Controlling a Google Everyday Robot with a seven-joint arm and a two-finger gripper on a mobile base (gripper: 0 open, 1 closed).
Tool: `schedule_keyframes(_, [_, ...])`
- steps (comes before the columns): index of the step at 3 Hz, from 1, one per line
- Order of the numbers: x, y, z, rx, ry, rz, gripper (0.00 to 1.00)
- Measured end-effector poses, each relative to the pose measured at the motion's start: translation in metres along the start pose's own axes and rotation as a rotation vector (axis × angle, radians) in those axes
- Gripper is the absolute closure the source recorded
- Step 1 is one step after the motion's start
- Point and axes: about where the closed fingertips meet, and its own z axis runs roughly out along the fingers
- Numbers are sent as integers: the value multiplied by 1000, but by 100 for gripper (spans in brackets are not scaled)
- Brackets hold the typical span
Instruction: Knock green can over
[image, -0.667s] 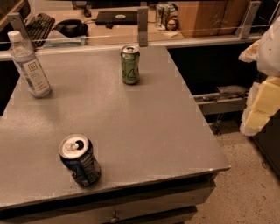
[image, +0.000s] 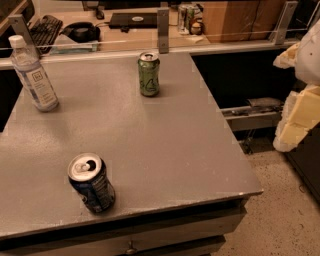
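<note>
The green can (image: 149, 75) stands upright on the grey table (image: 165, 145), towards the far edge and a little right of the middle. It is slim, with a silver top and pale and dark swirls on its side. My gripper (image: 299, 117) shows as a pale cream shape at the right edge of the camera view. It is off the table, beyond its right side, and far from the green can. Nothing touches the can.
A dark blue can (image: 91, 184) with a silver top stands near the table's front left. A clear water bottle (image: 35, 75) stands at the far left. A low rail with posts (image: 163, 30) runs behind the table, with a desk and keyboard beyond. A speckled floor lies to the right.
</note>
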Motion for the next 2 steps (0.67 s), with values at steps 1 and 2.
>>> schedule_keyframes(1, [-8,-31,35,-10,-106,14,0])
schedule_keyframes(2, [-32,-81,85,-19,-236,32,0])
